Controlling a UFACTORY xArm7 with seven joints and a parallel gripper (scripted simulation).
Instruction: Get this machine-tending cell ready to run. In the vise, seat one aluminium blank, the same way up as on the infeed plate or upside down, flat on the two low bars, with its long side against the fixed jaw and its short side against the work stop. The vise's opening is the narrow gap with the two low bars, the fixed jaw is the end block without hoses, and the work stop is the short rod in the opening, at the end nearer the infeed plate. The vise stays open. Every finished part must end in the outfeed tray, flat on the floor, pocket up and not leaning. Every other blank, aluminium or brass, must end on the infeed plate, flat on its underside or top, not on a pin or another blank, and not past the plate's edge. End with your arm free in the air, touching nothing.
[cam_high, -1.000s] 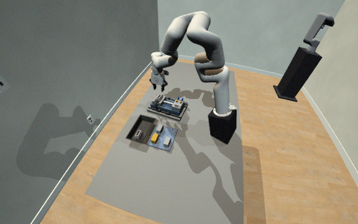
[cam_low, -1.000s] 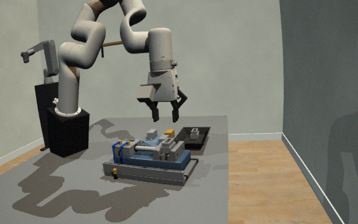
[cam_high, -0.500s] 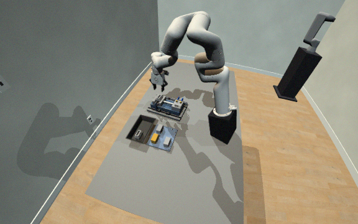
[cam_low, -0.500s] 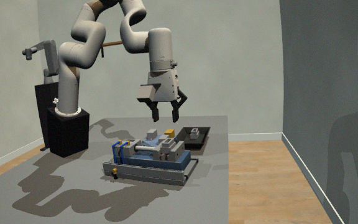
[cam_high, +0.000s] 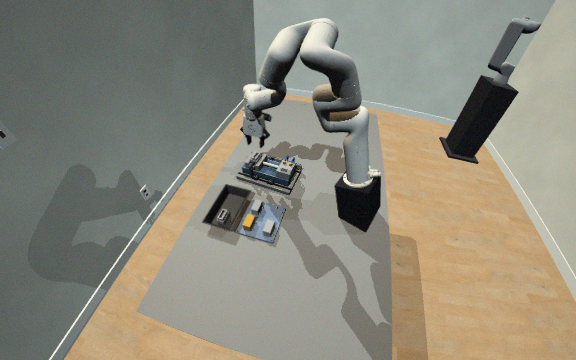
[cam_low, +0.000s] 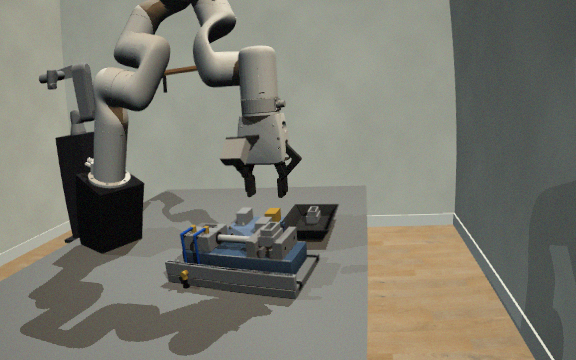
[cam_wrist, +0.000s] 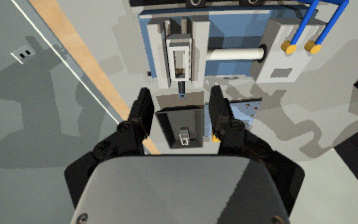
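My gripper (cam_high: 255, 136) hangs open and empty high above the vise (cam_high: 270, 170), over its end near the wall; it also shows in the exterior view (cam_low: 265, 192) and the wrist view (cam_wrist: 181, 107). A grey part with a pocket (cam_wrist: 180, 60) sits in the vise's opening, also seen from the side (cam_low: 270, 230). The black outfeed tray (cam_high: 226, 207) holds one finished part (cam_high: 222, 216) (cam_wrist: 184, 136), pocket up. The blue infeed plate (cam_high: 262, 222) carries a brass blank (cam_high: 248, 221) and two aluminium blanks (cam_high: 256, 206) (cam_high: 269, 227).
The arm's black pedestal (cam_high: 357, 200) stands to the right of the vise. Blue hoses (cam_wrist: 310, 25) rise from the vise's moving-jaw end. A second arm on a black stand (cam_high: 480, 120) is far off by the back wall. A wall runs close along the mat's left side.
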